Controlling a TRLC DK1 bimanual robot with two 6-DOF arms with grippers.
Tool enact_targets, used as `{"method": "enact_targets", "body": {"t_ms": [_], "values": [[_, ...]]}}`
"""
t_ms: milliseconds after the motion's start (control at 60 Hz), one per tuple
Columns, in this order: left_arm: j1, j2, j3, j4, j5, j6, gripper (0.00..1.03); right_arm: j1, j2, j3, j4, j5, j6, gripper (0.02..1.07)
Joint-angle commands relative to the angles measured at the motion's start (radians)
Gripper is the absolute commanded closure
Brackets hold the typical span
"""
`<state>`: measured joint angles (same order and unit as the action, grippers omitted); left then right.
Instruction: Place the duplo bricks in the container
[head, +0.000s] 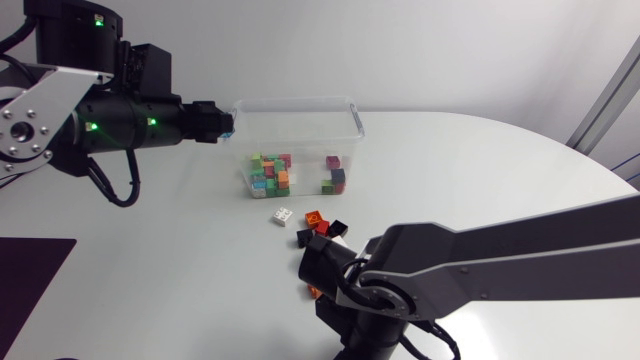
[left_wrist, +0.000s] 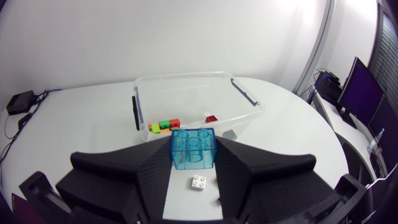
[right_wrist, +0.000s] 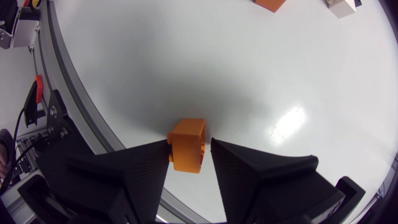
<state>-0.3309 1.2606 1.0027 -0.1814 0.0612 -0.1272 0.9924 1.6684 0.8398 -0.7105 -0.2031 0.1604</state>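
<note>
Duplo bricks (head: 270, 172) already fill part of the clear container (head: 357, 118), and a white brick (head: 281, 215), a red one (head: 314, 217) and two black ones (head: 337, 227) lie loose on the surface (head: 500, 170) just beside the container's near wall. The left hand (left_wrist: 193, 155) is closed on a translucent blue brick (left_wrist: 193, 143), gripped from both sides, and sits at the container's left rim with the open tub just ahead of it. The right hand (right_wrist: 189, 152) is clamped on an orange brick (right_wrist: 186, 142), low over the surface, beyond the loose bricks from the container. The step in hand looks like the blue brick's drop. It would go best with the brick carried clear over the rim toward the container's middle and the fingers opened only there. The right arm should hold back until the left has left the container.
</note>
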Motion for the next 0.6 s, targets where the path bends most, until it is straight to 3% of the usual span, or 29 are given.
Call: {"method": "enact_targets", "body": {"t_ms": [0,367,583], "values": [[0.006,0.049,0.057,0.042,-0.011,0.006,0.85,0.002,-0.015,-0.034,-0.006,0.024,-0.007,0.70],[-0.002,0.269,0.192,0.151,-0.024,0.011,0.85,-0.186,-0.223,0.093,-0.132,0.037,-0.119,0.70],[-0.002,0.387,0.264,0.203,-0.034,0.015,0.85,-0.259,-0.265,0.182,-0.129,0.024,-0.157,0.70]]}}
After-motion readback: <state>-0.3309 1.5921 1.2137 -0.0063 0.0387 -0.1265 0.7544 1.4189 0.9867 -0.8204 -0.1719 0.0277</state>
